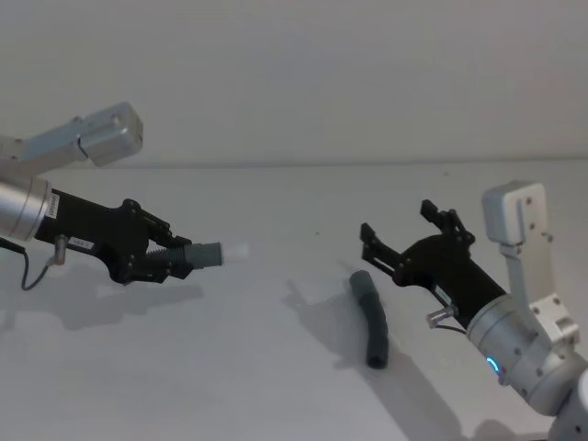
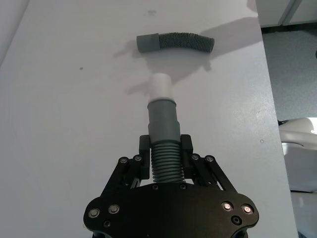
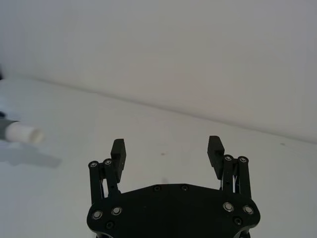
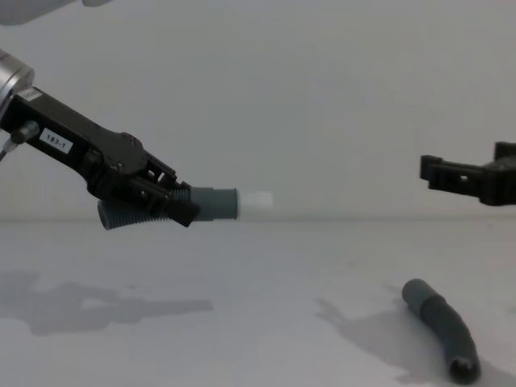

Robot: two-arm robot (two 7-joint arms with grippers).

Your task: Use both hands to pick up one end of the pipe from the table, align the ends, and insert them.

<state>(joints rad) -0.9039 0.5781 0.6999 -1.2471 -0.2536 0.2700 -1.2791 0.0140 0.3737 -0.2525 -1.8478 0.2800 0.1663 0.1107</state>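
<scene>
Left hand: clamped on white-tipped hose piece, aloft, tip toward right hand. Right hand: spread, empty, above plain hose piece lying on desk. Step, judged: second pickup; next, lower and grasp near cuff.

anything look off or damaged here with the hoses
Nothing stands out. The left hand holds the white-tipped hose by its ribs, clear of the table; the other hose lies whole on the table near the open right hand.
</scene>
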